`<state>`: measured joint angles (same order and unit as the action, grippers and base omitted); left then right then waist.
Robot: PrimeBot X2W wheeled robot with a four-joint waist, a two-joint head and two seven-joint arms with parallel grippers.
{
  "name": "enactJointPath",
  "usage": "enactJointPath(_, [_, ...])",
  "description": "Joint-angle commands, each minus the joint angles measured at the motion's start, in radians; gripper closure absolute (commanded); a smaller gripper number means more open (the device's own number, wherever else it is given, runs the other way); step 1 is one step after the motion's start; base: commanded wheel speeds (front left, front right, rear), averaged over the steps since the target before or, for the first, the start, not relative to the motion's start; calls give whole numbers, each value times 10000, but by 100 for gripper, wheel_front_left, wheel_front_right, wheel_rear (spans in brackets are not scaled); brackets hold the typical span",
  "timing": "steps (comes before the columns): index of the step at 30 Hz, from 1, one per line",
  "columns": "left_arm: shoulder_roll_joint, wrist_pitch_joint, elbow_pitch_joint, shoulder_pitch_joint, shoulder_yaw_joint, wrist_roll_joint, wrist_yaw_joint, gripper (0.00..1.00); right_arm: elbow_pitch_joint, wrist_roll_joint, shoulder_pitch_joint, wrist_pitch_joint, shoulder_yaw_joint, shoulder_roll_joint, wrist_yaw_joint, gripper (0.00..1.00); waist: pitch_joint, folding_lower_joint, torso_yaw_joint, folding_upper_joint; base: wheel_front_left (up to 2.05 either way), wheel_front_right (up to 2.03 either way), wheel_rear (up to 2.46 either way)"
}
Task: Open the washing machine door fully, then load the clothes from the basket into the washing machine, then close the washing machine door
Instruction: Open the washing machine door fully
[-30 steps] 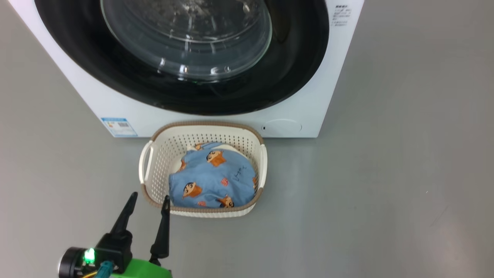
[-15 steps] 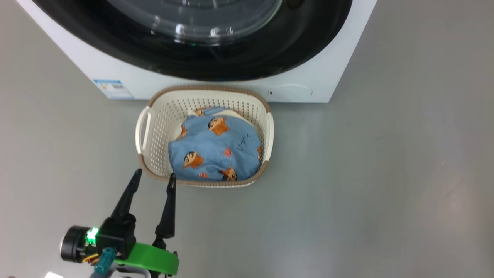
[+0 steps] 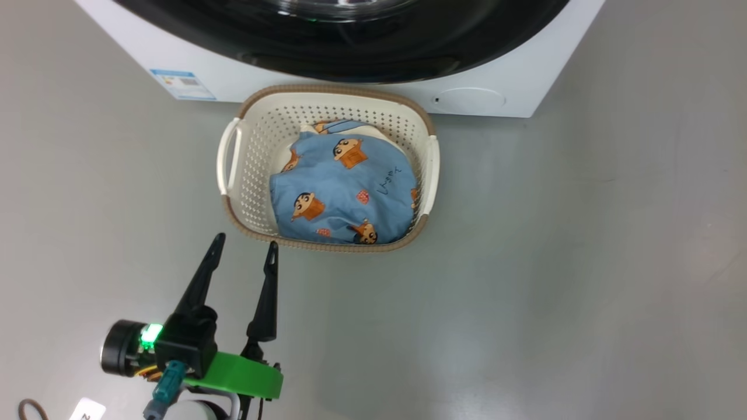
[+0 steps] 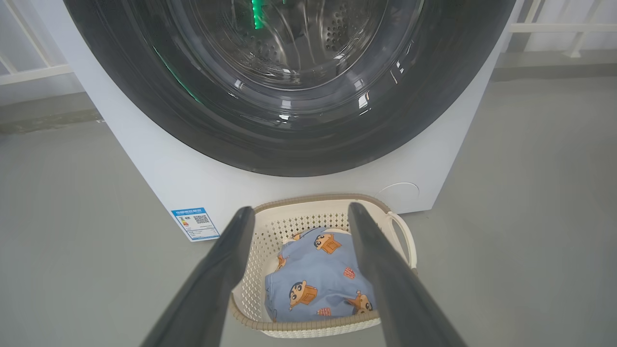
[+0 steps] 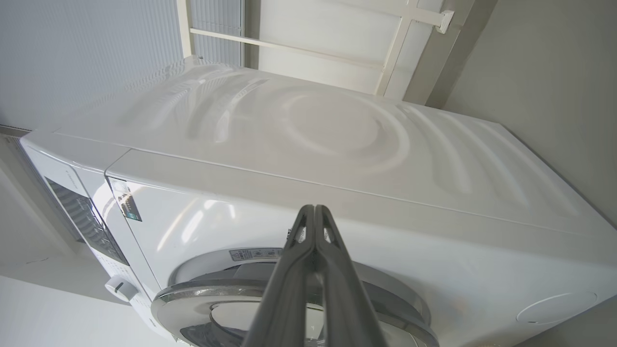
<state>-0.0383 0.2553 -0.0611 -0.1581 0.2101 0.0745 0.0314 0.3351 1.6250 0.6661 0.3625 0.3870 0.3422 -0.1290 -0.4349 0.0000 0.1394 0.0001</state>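
Shut glossy black round washer door (image 4: 308,154) twelve o'clock off spread left end effector (image 4: 300,207); pressed-together right end effector (image 5: 313,211) likely nearer.

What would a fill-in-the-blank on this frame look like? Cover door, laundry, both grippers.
The big round glossy black door of the white front-loading washing machine is ____.
The light blue cartoon-print garment lies in the cream perforated plastic ____.
The left gripper, near the brown woven-look rim, has its jaws ____.
The right gripper, facing the machine's upper front, is ____.
Missing: closed; basket; open; shut.
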Motion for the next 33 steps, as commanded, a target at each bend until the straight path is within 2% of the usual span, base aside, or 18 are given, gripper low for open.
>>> enactJointPath(1, [-120, 65, 268, -197, -245, 4, 101, 0, -346, -118, 264, 230, -229, 102, -17, 100, -123, 0, 198, -1, 0, 0, 0])
enactJointPath(15, [-120, 65, 257, -87, 217, 94, 242, 0, -630, -469, 1386, 1089, -870, 108, -17, 100, -456, 0, 920, -1, 0, 0, 0])
enactJointPath(33, [-120, 65, 375, 59, 788, 127, 494, 0, -861, -687, 2799, 1661, -1529, 647, -17, 100, -1387, 0, 1555, -1, 0, 0, 0])
